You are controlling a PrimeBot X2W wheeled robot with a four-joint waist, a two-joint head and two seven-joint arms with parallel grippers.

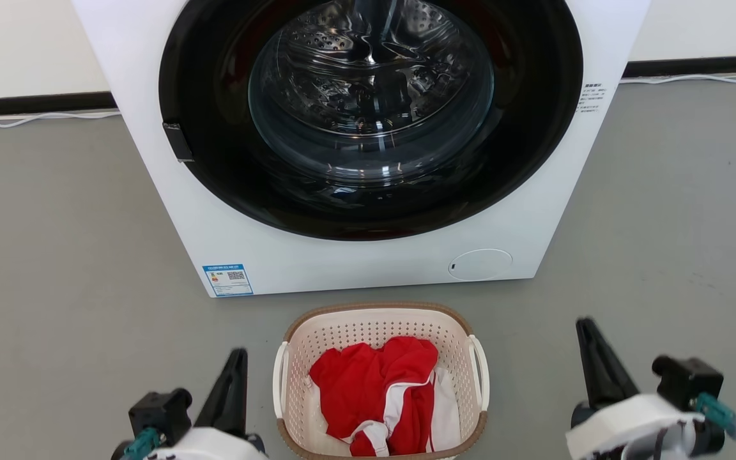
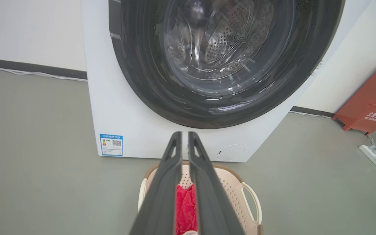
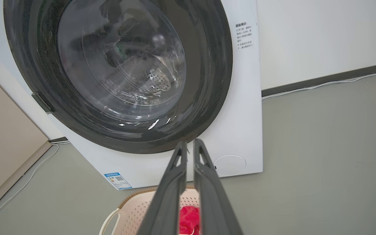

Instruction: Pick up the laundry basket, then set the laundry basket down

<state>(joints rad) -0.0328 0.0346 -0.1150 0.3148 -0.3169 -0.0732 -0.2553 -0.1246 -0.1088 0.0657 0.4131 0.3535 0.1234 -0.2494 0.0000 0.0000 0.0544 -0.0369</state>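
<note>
Cream perforated plastic laundry basket [image 1: 374, 329] with a brown woven-look rim stands on the grey floor [image 1: 55, 255], just before a glossy white washing machine [image 1: 342, 268]. It holds soft red cloth [image 1: 374, 383]. The left gripper [image 2: 184, 133] and right gripper [image 3: 189, 142] flank it, fingers almost pressed together, empty. Each should probably catch a smooth white side handle [image 1: 482, 374] and lift level.

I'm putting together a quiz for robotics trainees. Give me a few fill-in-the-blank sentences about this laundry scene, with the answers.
1. The laundry basket stands on the grey floor in front of the ____.
2. The garment in the basket is mostly ____.
3. The basket's side handles are ____.
4. In the head view, the basket sits ____ the left gripper and the right gripper.
Missing words: washing machine; red; white; between.
</note>
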